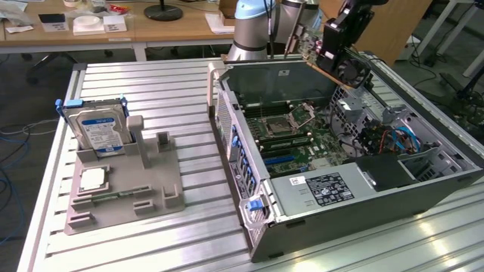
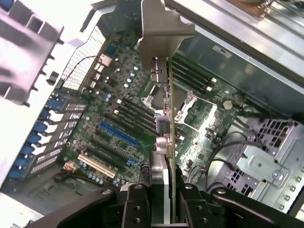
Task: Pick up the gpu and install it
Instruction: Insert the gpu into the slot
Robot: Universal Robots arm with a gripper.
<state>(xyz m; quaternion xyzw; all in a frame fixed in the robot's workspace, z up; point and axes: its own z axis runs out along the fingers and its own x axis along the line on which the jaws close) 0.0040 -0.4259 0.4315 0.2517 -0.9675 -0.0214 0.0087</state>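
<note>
Exterior view: the arm (image 1: pixel 253 25) stood behind the open computer case (image 1: pixel 340 215) on the slatted metal surface (image 1: pixel 151 90), with its black wrist hung over the case's far corner. The fingers (image 1: pixel 330 50) were clamped on the graphics card (image 1: pixel 349 71), which hung in the air above the motherboard (image 1: pixel 295 141), tilted, its long axis sloping down toward the exterior view's right. In the wrist view the card (image 2: pixel 167 95) ran edge-on away from the fingers (image 2: pixel 135 204): a thin flat board, with a bent bare-metal bracket (image 2: pixel 164 33) at its far end.
</note>
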